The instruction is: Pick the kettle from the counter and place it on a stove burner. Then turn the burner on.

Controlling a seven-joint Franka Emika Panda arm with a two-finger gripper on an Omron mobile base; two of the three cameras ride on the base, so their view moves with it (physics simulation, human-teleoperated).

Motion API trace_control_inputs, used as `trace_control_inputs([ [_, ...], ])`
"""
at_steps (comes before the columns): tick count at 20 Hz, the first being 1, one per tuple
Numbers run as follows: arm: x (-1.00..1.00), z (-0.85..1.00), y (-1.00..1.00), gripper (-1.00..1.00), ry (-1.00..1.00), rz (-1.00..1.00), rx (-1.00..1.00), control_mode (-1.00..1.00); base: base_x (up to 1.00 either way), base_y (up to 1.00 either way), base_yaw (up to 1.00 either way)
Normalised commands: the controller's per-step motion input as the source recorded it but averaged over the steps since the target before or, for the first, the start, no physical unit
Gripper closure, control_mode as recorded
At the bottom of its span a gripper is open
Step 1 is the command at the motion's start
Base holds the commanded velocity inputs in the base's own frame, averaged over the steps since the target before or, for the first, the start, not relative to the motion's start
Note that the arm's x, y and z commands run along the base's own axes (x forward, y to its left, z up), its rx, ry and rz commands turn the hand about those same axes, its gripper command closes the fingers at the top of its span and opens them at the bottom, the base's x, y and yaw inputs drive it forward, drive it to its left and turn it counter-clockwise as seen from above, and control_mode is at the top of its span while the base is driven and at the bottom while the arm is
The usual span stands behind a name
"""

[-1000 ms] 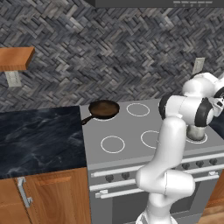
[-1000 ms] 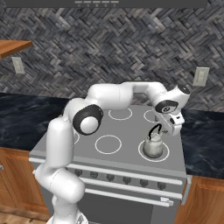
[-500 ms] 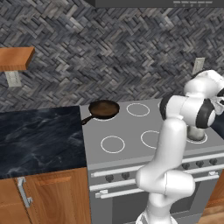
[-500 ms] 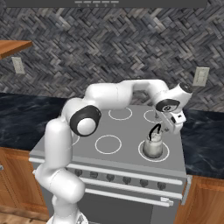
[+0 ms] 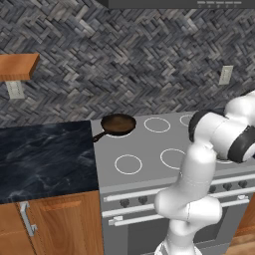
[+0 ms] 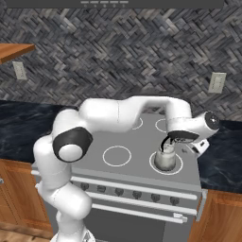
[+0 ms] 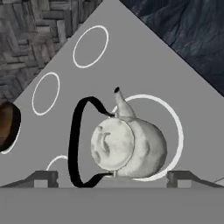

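The small silvery-white kettle (image 6: pixel 165 159) stands upright on the front right burner ring of the grey stove (image 6: pixel 137 164). In the hand view the kettle (image 7: pixel 129 146) sits inside a white ring on the stove (image 7: pixel 144 65), its black arched handle off to the left. My gripper (image 6: pixel 173 142) hovers just above the kettle, open. Seen from the hand, the gripper (image 7: pixel 113 179) has its two fingertips (image 7: pixel 43 178) spread wide on either side of the kettle, touching nothing. The black marble counter (image 5: pixel 45 154) lies left of the stove (image 5: pixel 144 144).
A dark round frying pan (image 5: pixel 118 123) rests on the back left burner; its edge also shows as the frying pan (image 7: pixel 6 127) in the hand view. A row of dark knobs (image 6: pixel 127 193) runs along the stove's front. More counter (image 6: pixel 222 151) lies right of the stove.
The jaws have spread a little wider and stand free of the kettle's handle. The kettle has stayed on its burner ring. The hand has shifted clearly.
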Motion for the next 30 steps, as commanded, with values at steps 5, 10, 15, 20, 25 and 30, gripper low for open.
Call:
trace_control_inputs([
  [5, -1.00, -0.01, 0.09, -1.00, -0.27, 0.32, -0.24, -1.00, 0.00, 0.00, 0.00],
  [10, -1.00, -0.14, 0.08, -1.00, -0.23, 0.31, -0.29, -1.00, 0.00, 0.00, 0.00],
  [15, -1.00, -0.67, 0.12, -1.00, -0.17, 0.32, -0.29, -1.00, 0.00, 0.00, 0.00],
  [20, -1.00, -1.00, 0.28, -1.00, -0.15, 0.33, -0.22, -1.00, 0.00, 0.00, 0.00],
  [25, -0.52, -0.98, 0.30, -1.00, -0.29, 0.28, -0.01, -1.00, 0.00, 0.00, 0.00],
  [30, -0.03, -0.27, 0.04, -1.00, -0.39, 0.02, 0.19, -1.00, 0.00, 0.00, 0.00],
])
